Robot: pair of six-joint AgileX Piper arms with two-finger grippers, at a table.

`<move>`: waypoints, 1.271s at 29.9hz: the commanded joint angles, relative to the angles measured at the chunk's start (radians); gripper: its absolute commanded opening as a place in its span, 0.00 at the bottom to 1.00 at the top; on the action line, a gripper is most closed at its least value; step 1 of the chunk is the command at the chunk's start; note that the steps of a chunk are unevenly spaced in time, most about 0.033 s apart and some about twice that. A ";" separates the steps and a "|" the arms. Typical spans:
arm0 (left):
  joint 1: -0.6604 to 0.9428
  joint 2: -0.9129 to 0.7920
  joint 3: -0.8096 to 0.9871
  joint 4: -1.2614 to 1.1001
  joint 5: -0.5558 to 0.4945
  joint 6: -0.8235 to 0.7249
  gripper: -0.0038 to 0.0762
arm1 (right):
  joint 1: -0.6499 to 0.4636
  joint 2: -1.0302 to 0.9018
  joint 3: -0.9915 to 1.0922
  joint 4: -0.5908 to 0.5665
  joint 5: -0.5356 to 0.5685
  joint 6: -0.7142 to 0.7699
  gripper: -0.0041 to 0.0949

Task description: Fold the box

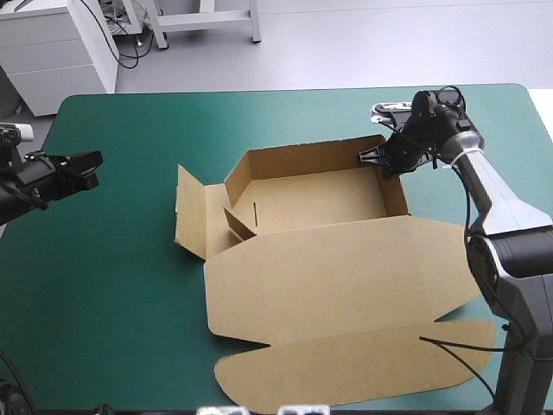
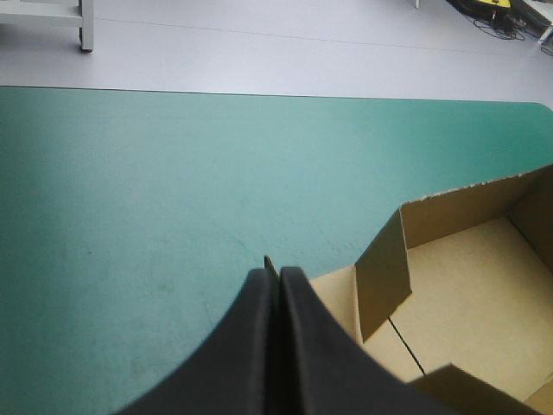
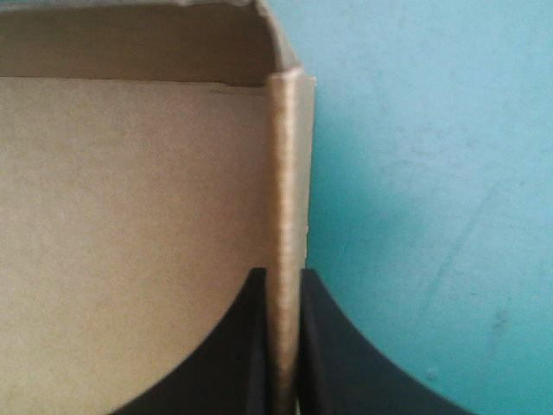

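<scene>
The box (image 1: 337, 277) lies on the teal-green bench (image 1: 112, 285), from the middle toward the right side. Its long axis runs left to right, with the right end swung slightly farther away. The open tray (image 1: 315, 199) is the far part and faces up. The lid (image 1: 346, 268) spreads flat from the tray's near long side toward the near edge of the bench, ending in a rounded tuck flap (image 1: 346, 367). At the tray's left end a side flap (image 1: 190, 212) stands splayed outward, not tucked in.

The right claw (image 1: 373, 158) is at the tray's far right corner, grasping the right end wall (image 3: 287, 173). One black finger is inside the tray and one outside, and the brown board edge is pinched between them.

The left claw (image 1: 91, 164) hangs over the left side of the bench, well apart from the box. It points right toward the tray's left end. Its fingers are clenched together in a single point, with nothing between them.
</scene>
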 commanded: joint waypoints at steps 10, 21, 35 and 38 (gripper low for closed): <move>-0.005 -0.025 -0.026 -0.075 -0.005 -0.001 0.06 | -0.002 -0.045 -0.068 0.010 0.051 -0.075 0.63; -0.005 -0.025 -0.026 -0.075 -0.008 -0.001 0.06 | -0.004 -0.148 -0.081 0.007 0.060 0.009 0.68; -0.005 -0.025 -0.026 -0.075 -0.008 -0.001 0.06 | -0.004 -0.396 0.257 0.011 0.054 -0.003 0.68; -0.005 -0.025 -0.026 -0.075 -0.017 -0.001 0.06 | -0.004 -0.366 0.276 0.009 0.042 -0.014 0.68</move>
